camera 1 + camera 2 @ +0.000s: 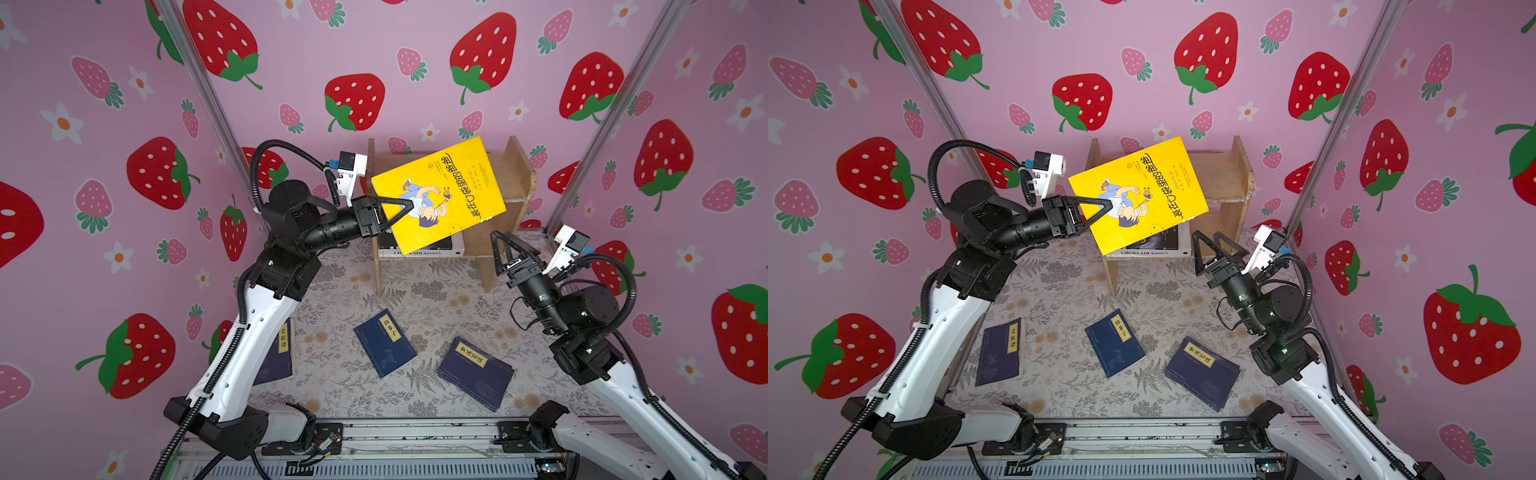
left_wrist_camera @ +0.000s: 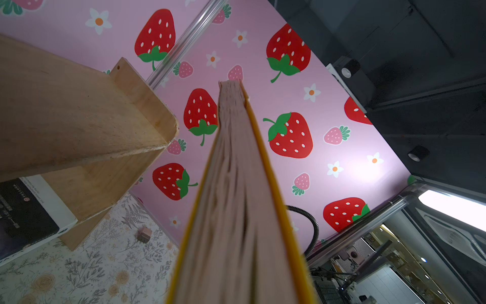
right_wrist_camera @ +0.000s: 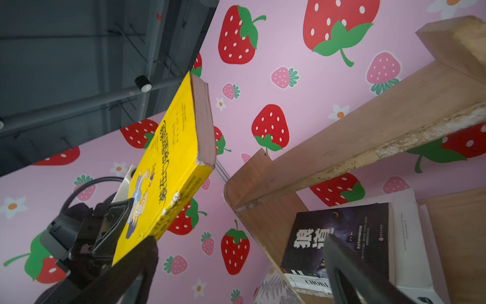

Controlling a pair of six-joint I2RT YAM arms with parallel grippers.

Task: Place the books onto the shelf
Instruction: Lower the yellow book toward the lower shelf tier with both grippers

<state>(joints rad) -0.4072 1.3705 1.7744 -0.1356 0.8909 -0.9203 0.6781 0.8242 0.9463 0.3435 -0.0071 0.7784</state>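
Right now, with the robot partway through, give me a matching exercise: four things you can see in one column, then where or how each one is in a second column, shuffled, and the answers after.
Things
1. yellow book
2. white Chokladfabriken book
3. middle navy book
4. right gripper

States
A. open, holding nothing
B. lying on the lower tier of the shelf
C. clamped in the left gripper, off the table
D. lying flat on the floral tabletop

Pairs: 1-C, 2-B, 3-D, 4-A
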